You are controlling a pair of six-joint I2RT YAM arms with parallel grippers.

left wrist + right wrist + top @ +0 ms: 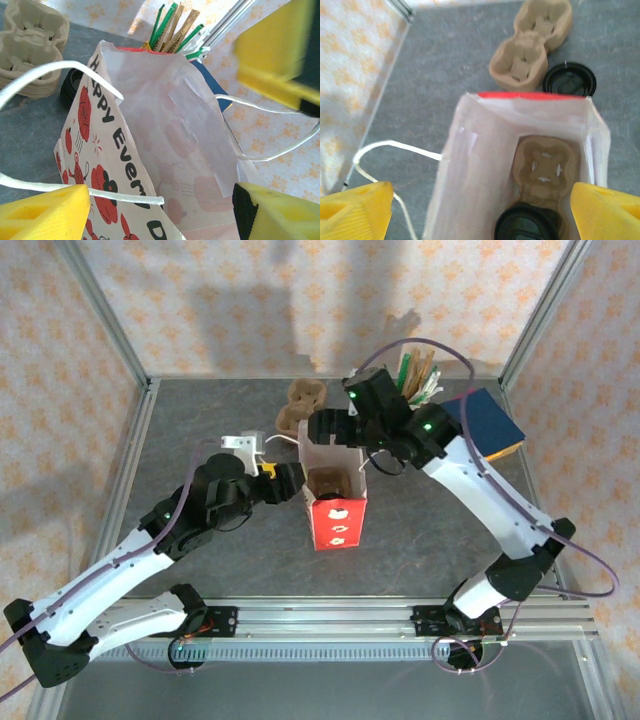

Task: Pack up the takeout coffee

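the takeout coffee (527, 224), round black lid up, sits in the pulp carrier (545, 167) inside the red bag (470, 165): you see that from the right wrist; the left wrist gives you the bag's printed side. left pincer (161, 192) and right pincer (481, 192) both gape.

Only readable text: black lettering on the printed outer side of the red bag (100, 165), left wrist view, reads "Happy Every D", with the first letters partly crossed by the white cord handle (60, 67) and the rest cut off at the frame edge. Top view: white marks on the bag front, illegible.
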